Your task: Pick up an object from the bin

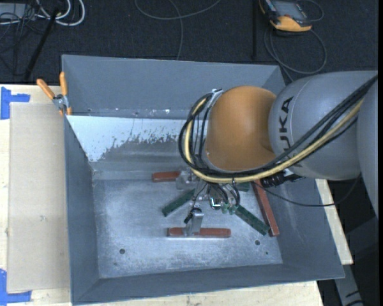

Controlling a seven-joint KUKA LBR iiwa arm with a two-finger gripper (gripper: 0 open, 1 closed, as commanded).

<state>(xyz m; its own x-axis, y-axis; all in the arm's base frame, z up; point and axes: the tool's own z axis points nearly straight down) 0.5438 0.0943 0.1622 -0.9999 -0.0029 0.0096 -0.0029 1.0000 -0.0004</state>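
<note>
The reddish-brown bar (pixel 210 233) lay flat on the bin floor, near the front and a little right of centre, its length running left to right. The gripper (pixel 193 220) stood directly over the left half of that bar, its tip at the bar's upper edge. Whether it touched the bar, and whether it was wide or narrow, could not be told.

Three bars of that colour could be counted. The second reddish-brown bar (pixel 165 177) lay toward the back, its right end hidden under the wrist. The third reddish-brown bar (pixel 268 212) slanted along the right side, its top end hidden by the arm (pixel 325 126).

Two green sticks were clear. One green stick (pixel 175 204) lay slanting just left of the gripper, and the second green stick (pixel 250 222) lay slanting to its right, near the third bar. A possible further greenish piece by the back bar was too hidden to count.

The orange cover (pixel 239 129) and the looped cables (pixel 190 139) hid the middle of the bin (pixel 115 247)
</note>
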